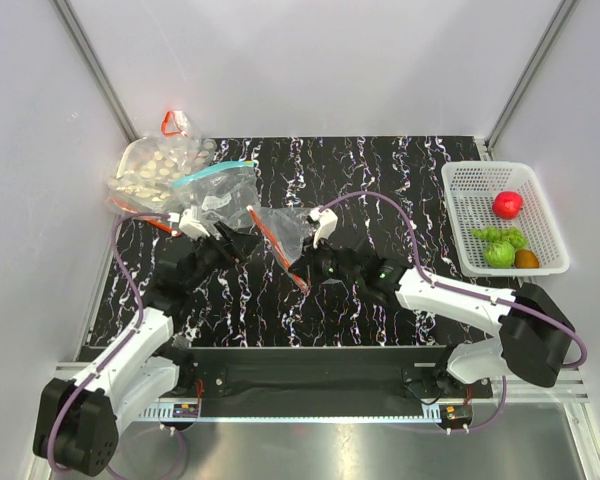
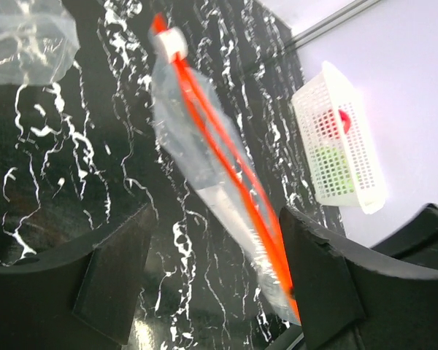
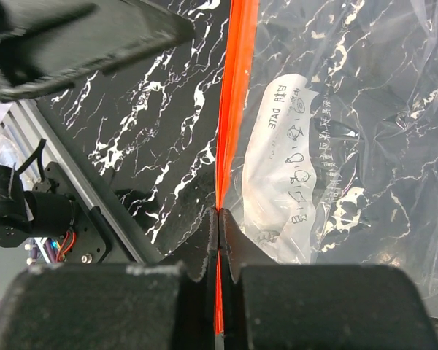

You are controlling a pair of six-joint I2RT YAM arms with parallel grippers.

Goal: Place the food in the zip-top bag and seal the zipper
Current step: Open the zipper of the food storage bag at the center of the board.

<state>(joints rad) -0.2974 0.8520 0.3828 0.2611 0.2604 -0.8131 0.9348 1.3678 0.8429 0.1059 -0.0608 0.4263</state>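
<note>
The clear zip-top bag (image 1: 285, 228) is held up above mid-table, its red-orange zipper (image 1: 278, 250) running diagonally. My right gripper (image 1: 302, 268) is shut on the zipper's near end; the wrist view shows the strip (image 3: 233, 87) pinched between the closed fingertips (image 3: 219, 215). My left gripper (image 1: 242, 243) is open beside the strip near its other end; in its wrist view (image 2: 215, 240) the zipper (image 2: 226, 153) passes close to the right finger (image 2: 314, 270), and a white slider (image 2: 169, 44) sits at the far end. The red fruit (image 1: 507, 204), grape bunch (image 1: 488, 236), green piece (image 1: 500, 254) and brown-orange ball (image 1: 526, 259) lie in the basket.
The white mesh basket (image 1: 480, 180) stands at the right edge and shows in the left wrist view (image 2: 339, 138). A bag of pale beige pieces (image 1: 155, 168) and a teal-zipper bag (image 1: 220, 175) lie at the back left. Grey walls enclose the table.
</note>
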